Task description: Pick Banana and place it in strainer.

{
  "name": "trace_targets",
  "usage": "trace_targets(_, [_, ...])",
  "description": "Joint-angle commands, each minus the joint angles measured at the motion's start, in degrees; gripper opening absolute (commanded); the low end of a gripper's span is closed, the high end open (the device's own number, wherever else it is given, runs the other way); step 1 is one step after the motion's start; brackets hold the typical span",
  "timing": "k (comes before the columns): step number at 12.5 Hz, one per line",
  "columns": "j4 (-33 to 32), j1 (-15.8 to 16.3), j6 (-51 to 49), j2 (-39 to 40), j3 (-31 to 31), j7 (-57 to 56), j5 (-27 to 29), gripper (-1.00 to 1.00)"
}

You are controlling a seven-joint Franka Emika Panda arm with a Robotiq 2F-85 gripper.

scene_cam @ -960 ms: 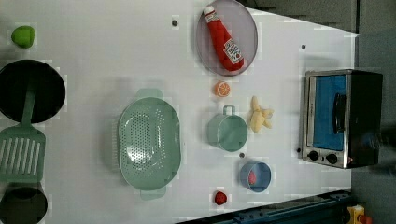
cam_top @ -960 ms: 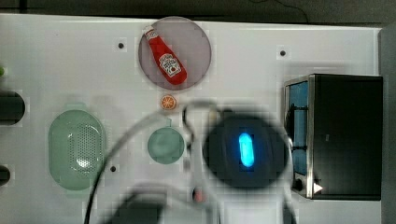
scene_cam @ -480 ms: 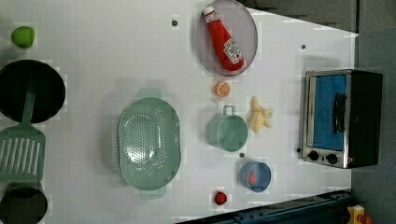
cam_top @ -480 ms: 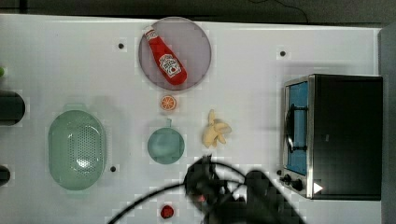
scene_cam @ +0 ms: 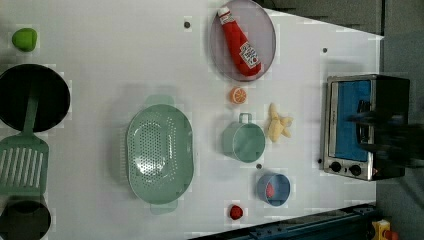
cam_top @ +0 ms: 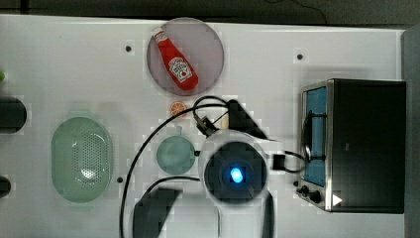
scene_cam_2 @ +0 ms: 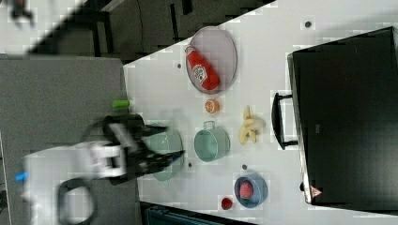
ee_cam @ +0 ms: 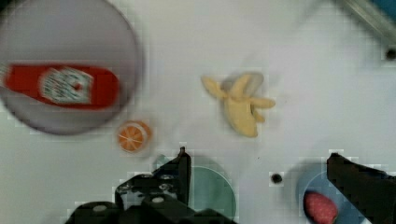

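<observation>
The small pale yellow banana (ee_cam: pixel 240 109) lies on the white table with its peel strips splayed, a little beyond my gripper (ee_cam: pixel 258 156). The jaws stand wide open with nothing between them; one dark finger (ee_cam: pixel 182 168) hangs over the teal cup. The banana (scene_cam: pixel 277 127) lies between the cup and the toaster oven in the left view, and it also shows in the right view (scene_cam_2: pixel 250 129). From above, my arm (cam_top: pixel 235 173) covers the banana's spot. The mint-green strainer (cam_top: pixel 62 131) sits empty at the top view's left, its rim (scene_cam: pixel 134 130) well apart from the banana.
A ketchup bottle (cam_top: pixel 176 67) lies on a grey plate (cam_top: pixel 208 39). An orange slice (cam_top: pixel 177 107) and the teal cup (cam_top: pixel 175 154) sit between banana and strainer. The toaster oven (cam_top: pixel 366 144) stands close by the banana. A blue bowl (scene_cam: pixel 273 189), black pan (scene_cam: pixel 30 97) and spatula (scene_cam: pixel 22 165) are farther off.
In the top view my arm dropped toward the lower edge, uncovering the banana, and has come back over it. Banana and strainer have not moved.
</observation>
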Motion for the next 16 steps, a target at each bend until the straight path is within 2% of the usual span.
trace_targets(1, [-4.64,0.05,9.74,4.30,-1.64,-0.74,-0.08,1.00])
trace_targets(10, [-5.87,0.04,33.10,30.47,-2.15,-0.60,0.05,1.00])
trace_targets(16, [-6.20,0.08,43.05,38.61,-1.05,-0.42,0.05,1.00])
